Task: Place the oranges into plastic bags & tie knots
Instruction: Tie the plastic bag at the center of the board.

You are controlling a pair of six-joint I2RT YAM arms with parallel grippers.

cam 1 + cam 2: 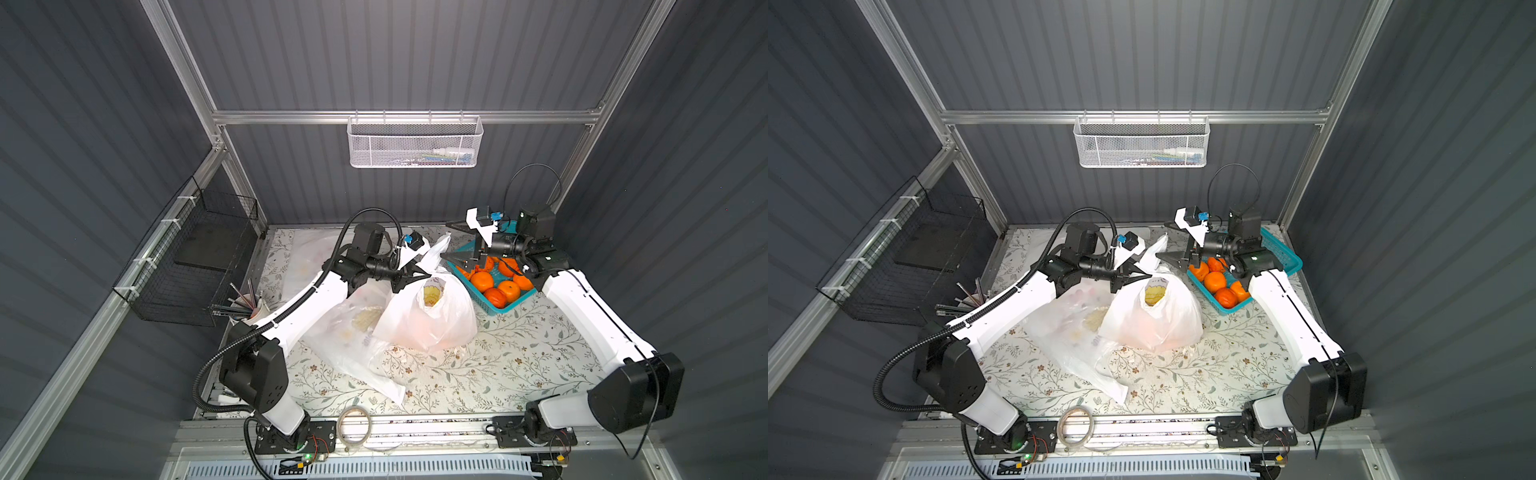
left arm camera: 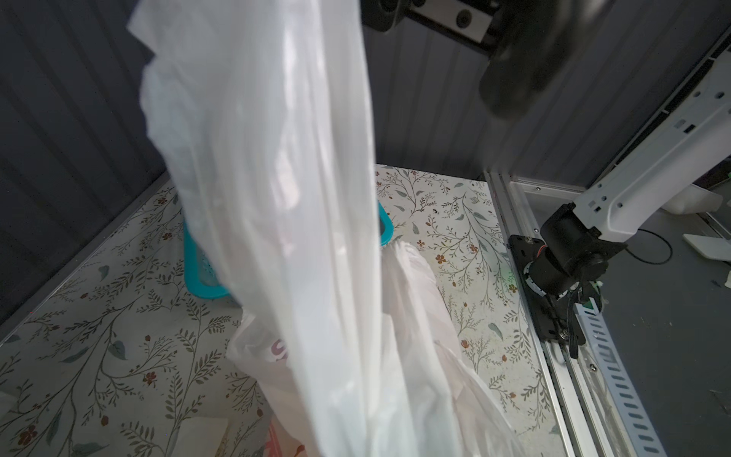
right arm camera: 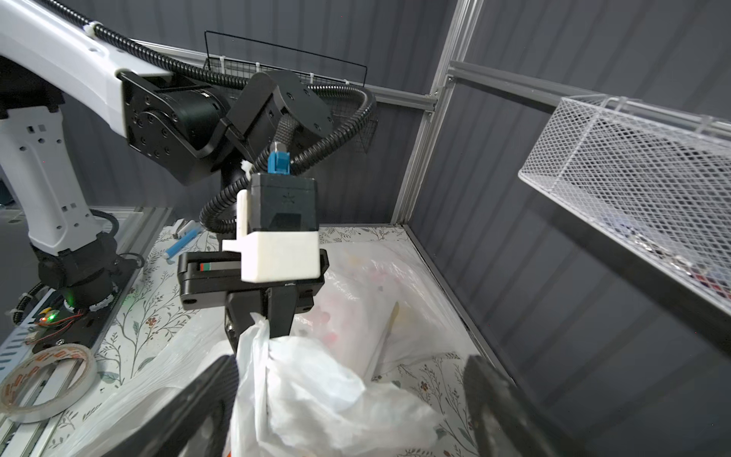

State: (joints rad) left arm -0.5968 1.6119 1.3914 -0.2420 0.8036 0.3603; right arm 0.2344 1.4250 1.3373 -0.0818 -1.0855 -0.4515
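Crinkled translucent plastic bag (image 1: 432, 320), left fingers (image 3: 283, 312) pinching its handle (image 3: 255, 344), right fingers (image 1: 459, 257) wide.

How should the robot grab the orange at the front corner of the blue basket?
Probably from straight above, closing the jaws across the front orange at its round middle. The basket wall and the neighbouring oranges crowd its sides, so only its top is free. The right gripper, open, is nearest.
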